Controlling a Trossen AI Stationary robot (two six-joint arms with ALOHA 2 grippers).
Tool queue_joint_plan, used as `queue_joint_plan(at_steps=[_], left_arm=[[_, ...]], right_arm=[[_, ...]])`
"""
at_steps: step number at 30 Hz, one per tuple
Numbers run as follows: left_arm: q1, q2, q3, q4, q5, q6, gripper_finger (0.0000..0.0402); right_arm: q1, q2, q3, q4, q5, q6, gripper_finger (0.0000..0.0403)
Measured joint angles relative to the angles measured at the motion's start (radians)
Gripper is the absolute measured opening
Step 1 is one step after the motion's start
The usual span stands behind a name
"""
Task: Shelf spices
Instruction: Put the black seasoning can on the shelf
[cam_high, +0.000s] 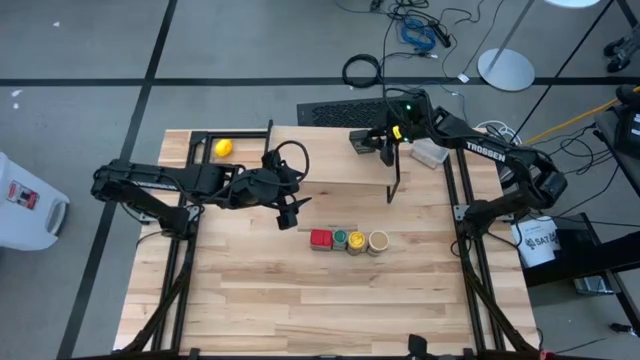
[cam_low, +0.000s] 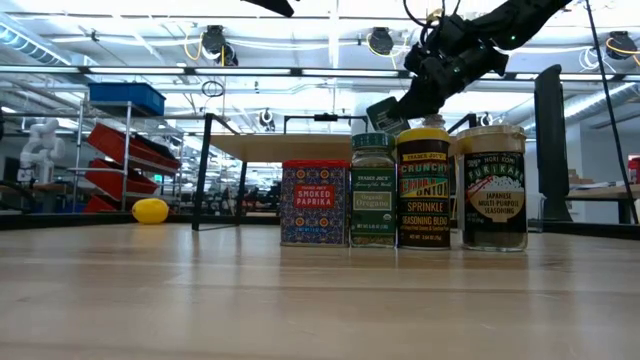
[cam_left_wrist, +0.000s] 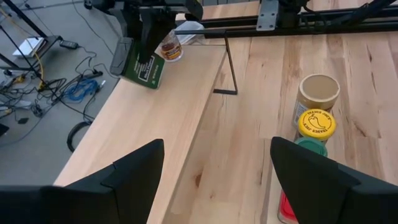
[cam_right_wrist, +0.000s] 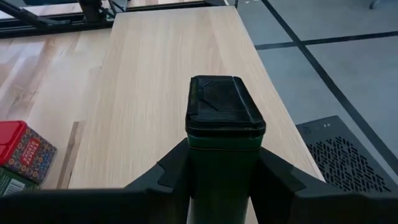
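The shelf (cam_high: 330, 155) is a light plank on black legs at the table's far middle. My right gripper (cam_high: 385, 148) is shut on the dark rectangular box (cam_right_wrist: 224, 115) over the shelf's right end. My left gripper (cam_high: 292, 205) is open and empty, just in front of the shelf's near edge. The red tin (cam_high: 320, 239), green-lidded jar (cam_high: 340, 240), yellow-lidded jar (cam_high: 357, 241) and tan jar (cam_high: 378, 241) stand upright in a row on the table. A tiny brownish jar (cam_left_wrist: 170, 48) shows beyond the box at the shelf's right end. My right gripper pinches the dark box between its two fingers, one on each of two opposite sides (cam_right_wrist: 193, 168), back from its lid end. The fingers come from above, slanting down. The box (cam_left_wrist: 143, 65) hangs tilted over the plank; whether its lower end touches the plank, I cannot tell.
A yellow lemon-like ball (cam_high: 223, 148) lies at the table's far left, left of the shelf. A clear plastic tub (cam_high: 430, 152) sits right of the shelf. Bare plank (cam_right_wrist: 155, 68) stretches left of the held box. Bare tabletop lies in front of the spice row.
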Motion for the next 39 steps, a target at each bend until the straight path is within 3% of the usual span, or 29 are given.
queue_joint_plan(at_steps=[27, 39], left_arm=[[0.0, 0.0, 0.0, -0.001, 0.003, 0.001, 0.0305], [0.0, 0.0, 0.0, -0.001, 0.003, 0.001, 0.0305]], right_arm=[[-0.027, -0.012, 0.0, -0.097, 0.006, -0.034, 0.012], [-0.028, -0.086, -0.001, -0.14, 0.007, -0.03, 0.0166]])
